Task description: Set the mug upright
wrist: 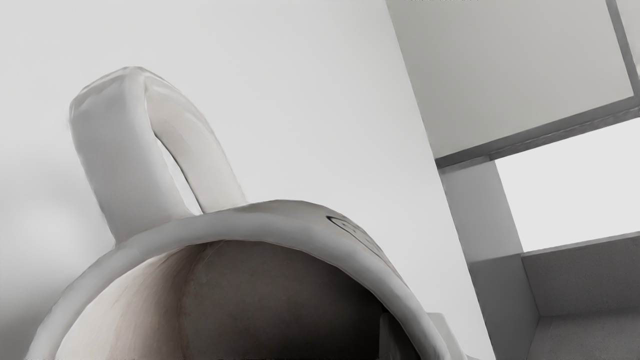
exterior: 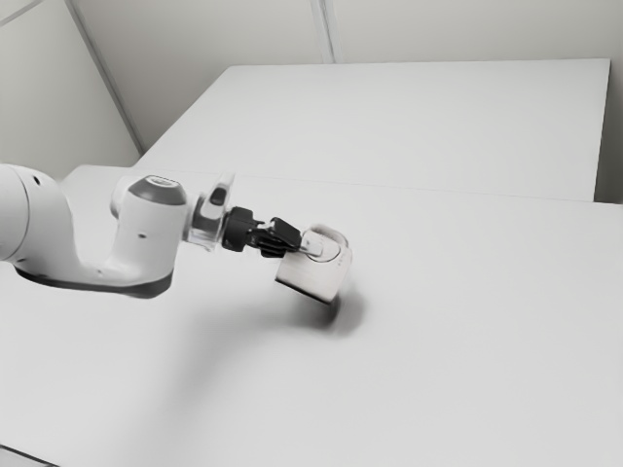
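Your gripper is closed on the mug's wall near the middle of the exterior view, one finger inside the rim and one outside; the mug is tilted, not upright, above its shadow on the table; in the wrist view its open mouth faces you, with the handle standing out from its side.

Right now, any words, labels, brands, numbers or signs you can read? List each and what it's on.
None readable.
White mug, outer wall: a dark curved outline with small marks inside it, too foreshortened in the wrist view to make out.
Same mug, exterior view: faint small marks beside the round outline, too small to read.
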Robot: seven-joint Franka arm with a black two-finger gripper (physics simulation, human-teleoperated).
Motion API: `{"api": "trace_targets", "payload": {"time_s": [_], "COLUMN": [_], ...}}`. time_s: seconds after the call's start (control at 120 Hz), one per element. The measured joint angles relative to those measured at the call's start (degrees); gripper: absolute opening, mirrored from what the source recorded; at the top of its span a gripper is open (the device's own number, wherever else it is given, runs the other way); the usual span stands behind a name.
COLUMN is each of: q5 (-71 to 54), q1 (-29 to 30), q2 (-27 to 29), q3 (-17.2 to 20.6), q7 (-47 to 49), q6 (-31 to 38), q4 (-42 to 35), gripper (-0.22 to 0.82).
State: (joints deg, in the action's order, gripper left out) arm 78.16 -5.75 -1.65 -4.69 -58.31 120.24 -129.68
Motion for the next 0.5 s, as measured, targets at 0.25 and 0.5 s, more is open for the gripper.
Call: {"api": "trace_targets", "payload": {"time_s": [0.25, 0.5], "q5": [-22.4, -48.7], "q1": [0.0, 0.2], "q2": [3.8, 3.9], "q3": [1.3, 3.4], "q7": [5.2, 18.8], "q6": [0.1, -0.6], "q4": [7.6, 10.9], "gripper": [-0.17, -0.18]}}
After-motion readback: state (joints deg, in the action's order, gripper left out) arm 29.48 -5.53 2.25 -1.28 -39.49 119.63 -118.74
